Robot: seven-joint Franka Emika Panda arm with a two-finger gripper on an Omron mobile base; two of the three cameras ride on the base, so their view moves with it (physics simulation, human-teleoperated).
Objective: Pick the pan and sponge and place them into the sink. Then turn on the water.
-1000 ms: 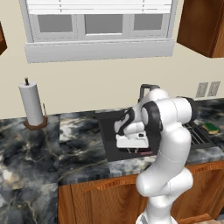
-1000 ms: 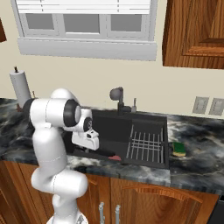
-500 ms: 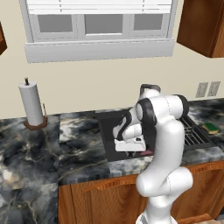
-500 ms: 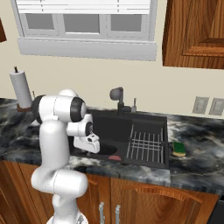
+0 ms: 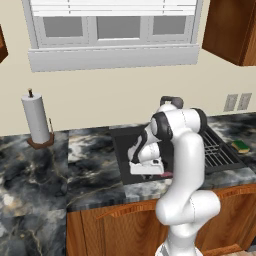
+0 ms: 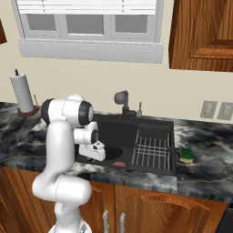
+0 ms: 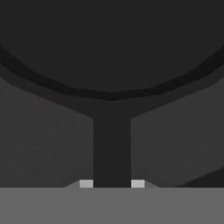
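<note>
**Pan held low inside the sink, sponge waiting on the counter**

While the white arm bends down over the counter edge, its gripper (image 7: 112, 184) sits inside the dark grey sink (image 6: 154, 125), low in the left part of the basin. Looking along the hand, the pan (image 7: 109, 48) spreads out directly ahead of the fingers as a wide, round, matte black disc, and its straight dark handle runs back from the rim and passes between the two finger tips. The jaws are clamped tight on that handle, so the pan is gripped, with the grey basin floor showing on either side of it. From the right base view the pan's rim (image 6: 111, 152) appears as a dark curve just beside the hand, within the sink walls.

Further along the basin from the gripper, toward the arm's right, a ribbed black drying rack (image 6: 152, 150) lies in the other half of the sink. A small red mark (image 6: 119, 164) shows on the basin floor near the front wall, between the hand and the rack. Behind the gripper, at the back rim, stands the dark faucet (image 6: 122, 102).

Well apart from the gripper, past the rack and outside the sink, the sponge (image 6: 185, 155) rests on the marbled countertop (image 5: 40, 175), yellow with a green layer. Off to the other side, far from the hand, a paper towel roll (image 5: 36, 119) stands upright on its holder by the wall.
</note>
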